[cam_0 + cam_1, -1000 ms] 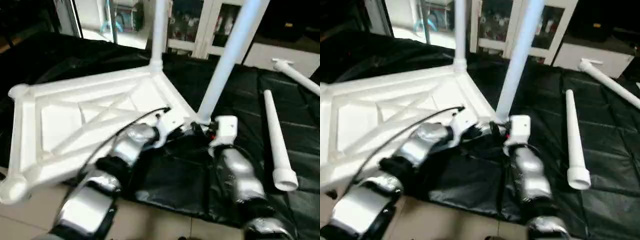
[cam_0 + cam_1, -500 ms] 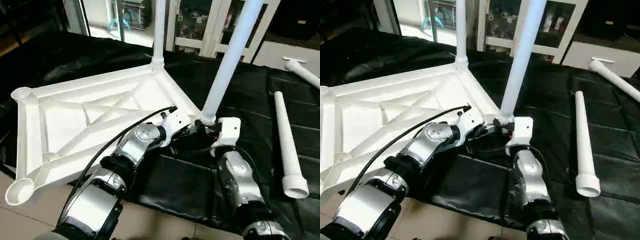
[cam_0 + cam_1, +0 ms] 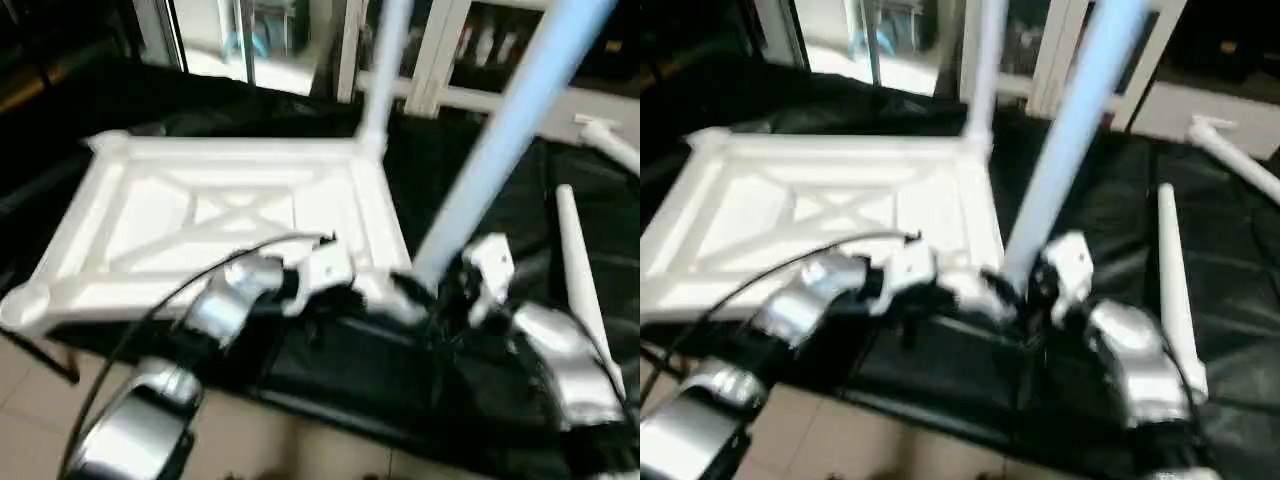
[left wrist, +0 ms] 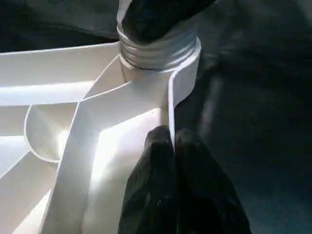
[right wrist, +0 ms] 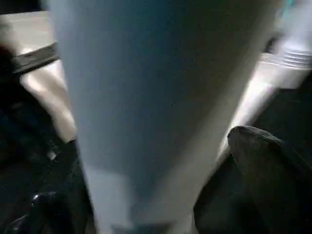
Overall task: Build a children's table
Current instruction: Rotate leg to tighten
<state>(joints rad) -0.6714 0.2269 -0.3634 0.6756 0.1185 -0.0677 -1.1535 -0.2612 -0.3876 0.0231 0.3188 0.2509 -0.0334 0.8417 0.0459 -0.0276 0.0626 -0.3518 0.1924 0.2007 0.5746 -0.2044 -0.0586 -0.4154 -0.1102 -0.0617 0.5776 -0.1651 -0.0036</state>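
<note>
The children's table lies upside down: its white tabletop shows the X-ribbed underside. A far leg and a near leg stand up from the two right-hand corner sockets. My left gripper is shut on the tabletop's thin rim wall, right beside the near leg's ribbed end. My right gripper is at the foot of the near leg. It stands open around the leg, and one finger is a little way off it.
Two loose legs lie on the black sheet at the right, one near and one farther back. Tiled floor shows at the front left. A white cabinet with glass doors stands behind.
The tabletop has shifted and turned on the sheet, with its legs. My right gripper's fingers have spread wider off the near leg. The left gripper keeps its hold on the rim.
</note>
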